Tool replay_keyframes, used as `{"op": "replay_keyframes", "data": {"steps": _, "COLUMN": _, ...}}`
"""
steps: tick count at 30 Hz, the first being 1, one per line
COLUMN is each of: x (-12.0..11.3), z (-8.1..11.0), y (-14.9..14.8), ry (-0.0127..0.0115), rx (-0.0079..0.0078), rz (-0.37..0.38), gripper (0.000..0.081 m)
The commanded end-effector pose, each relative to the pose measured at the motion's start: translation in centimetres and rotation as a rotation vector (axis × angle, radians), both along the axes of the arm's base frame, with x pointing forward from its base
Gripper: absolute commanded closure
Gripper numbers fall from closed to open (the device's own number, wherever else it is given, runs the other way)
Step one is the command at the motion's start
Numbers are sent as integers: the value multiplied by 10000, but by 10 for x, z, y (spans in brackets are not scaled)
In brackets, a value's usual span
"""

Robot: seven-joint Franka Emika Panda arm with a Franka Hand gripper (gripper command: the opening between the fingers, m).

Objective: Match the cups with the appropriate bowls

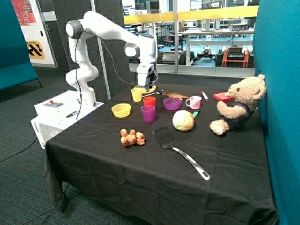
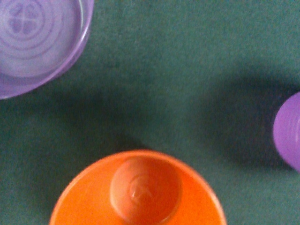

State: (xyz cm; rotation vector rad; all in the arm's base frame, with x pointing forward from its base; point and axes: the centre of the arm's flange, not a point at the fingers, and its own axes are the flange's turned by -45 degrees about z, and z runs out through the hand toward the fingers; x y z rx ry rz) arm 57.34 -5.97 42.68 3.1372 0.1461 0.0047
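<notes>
In the outside view the gripper (image 1: pixel 148 87) hangs over the far middle of the black table, just above and behind the red cup (image 1: pixel 149 101). The yellow cup (image 1: pixel 136 94) stands beside it, the purple cup (image 1: pixel 148 113) in front of the red one. The yellow bowl (image 1: pixel 121 110) lies towards the robot's base, the purple bowl (image 1: pixel 172 103) towards the mug. All cups stand on the cloth, none in a bowl. The wrist view looks straight down on the red cup (image 2: pixel 140 192), the purple bowl (image 2: pixel 33 42) and the purple cup's edge (image 2: pixel 289 131).
A white-and-pink mug (image 1: pixel 194 102), a green-white ball (image 1: pixel 183 120), a teddy bear (image 1: pixel 239 105), a black spatula (image 1: pixel 180 152) and an orange lumpy toy (image 1: pixel 132 137) lie around. A yellow-green plate (image 1: pixel 152 89) sits behind the gripper. A red block (image 1: pixel 222 97) lies at the back.
</notes>
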Motion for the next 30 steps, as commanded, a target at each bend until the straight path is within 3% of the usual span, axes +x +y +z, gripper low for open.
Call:
{"op": "replay_keyframes", "data": {"steps": 1, "x": 20, "z": 1, "y": -18, "ry": 31, "rx": 8, "rz": 300, "gripper": 445}}
{"op": "replay_keyframes", "data": {"steps": 9, "x": 28, "z": -4, "y": -36, "ry": 31, "rx": 8, "rz": 249, "gripper": 442}}
{"op": "replay_keyframes", "data": {"steps": 20, "x": 11, "z": -28, "y": -38, "ry": 31, "rx": 8, "rz": 212, "gripper": 434}}
{"op": "replay_keyframes", "data": {"steps": 30, "x": 11, "z": -45, "y": -39, "ry": 31, "rx": 8, "rz": 414, "gripper": 440}}
